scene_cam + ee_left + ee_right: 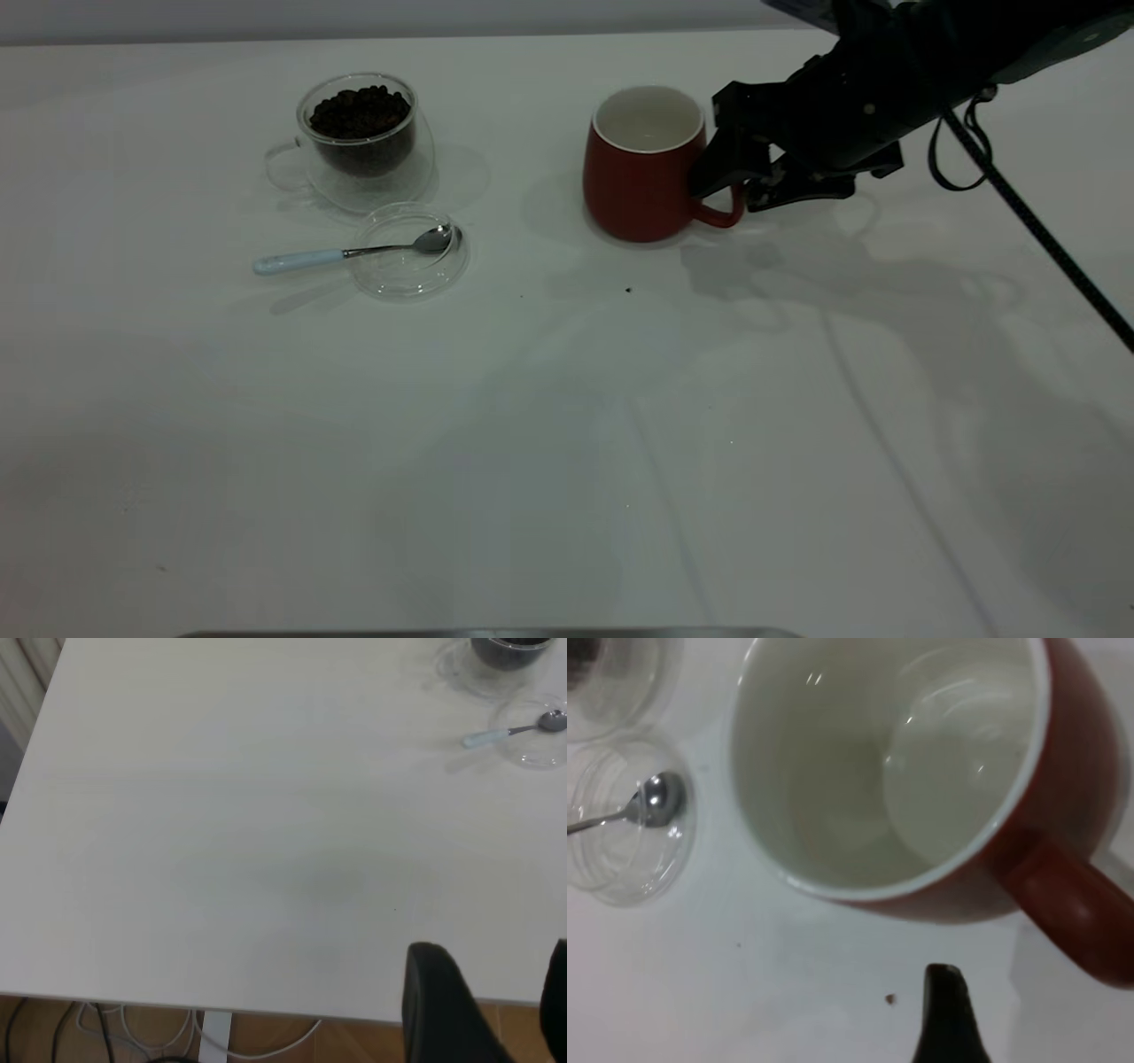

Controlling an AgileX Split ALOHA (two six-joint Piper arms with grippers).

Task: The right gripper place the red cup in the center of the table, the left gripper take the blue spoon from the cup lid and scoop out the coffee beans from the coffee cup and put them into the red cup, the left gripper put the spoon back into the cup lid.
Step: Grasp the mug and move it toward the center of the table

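Observation:
The red cup stands upright and empty near the table's middle, its handle toward the right arm. My right gripper is open, its jaws on either side of the handle without pinching it; in the right wrist view one finger shows apart from the handle. The blue-handled spoon lies with its bowl in the clear cup lid. The glass coffee cup full of beans stands behind the lid. My left gripper is open and empty, over the table edge far from the spoon.
A stray coffee bean lies on the white table in front of the red cup. The right arm's cable hangs over the table's right side.

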